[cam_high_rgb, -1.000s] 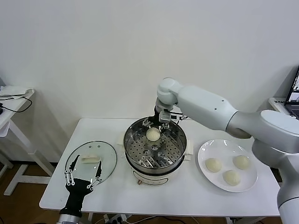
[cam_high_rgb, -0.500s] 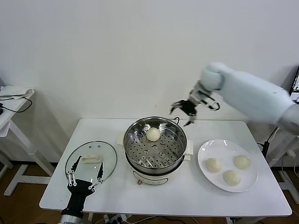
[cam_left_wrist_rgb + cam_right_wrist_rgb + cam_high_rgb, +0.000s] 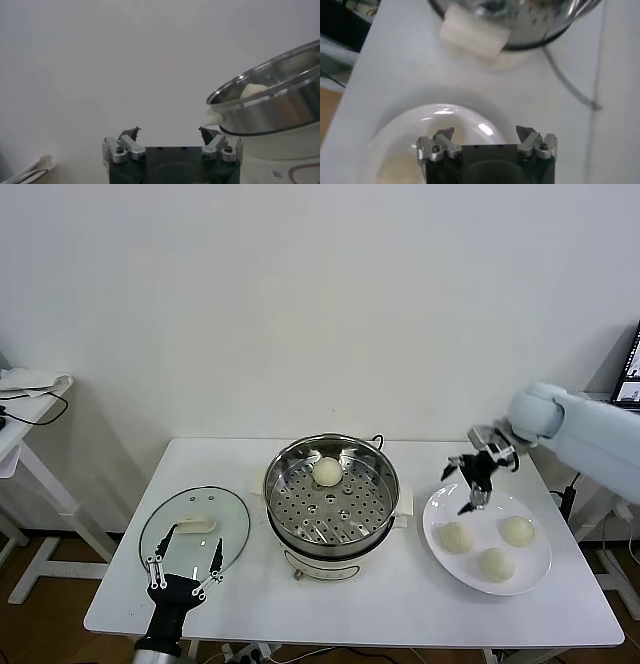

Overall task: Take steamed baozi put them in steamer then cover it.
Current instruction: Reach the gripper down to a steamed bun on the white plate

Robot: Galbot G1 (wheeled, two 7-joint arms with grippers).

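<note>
One baozi (image 3: 327,472) lies on the perforated tray at the back of the steel steamer (image 3: 290,504) at the table's middle; it also shows in the left wrist view (image 3: 252,90). Three more baozi (image 3: 457,537) (image 3: 517,530) (image 3: 495,564) lie on the white plate (image 3: 445,506) at the right. My right gripper (image 3: 472,479) is open and empty above the plate's back left rim (image 3: 410,120). The glass cover (image 3: 235,519) lies flat at the left. My left gripper (image 3: 182,576) is open and empty, well above the table at the front left.
The steamer's white side handle (image 3: 472,35) lies between steamer and plate, its cord at the table's back edge. A side table (image 3: 30,399) stands far left. A white wall is close behind the table.
My right arm has drawn back from the steamer, leaving one baozi in it, and swung right and down to the plate. The left gripper has hardly moved.
</note>
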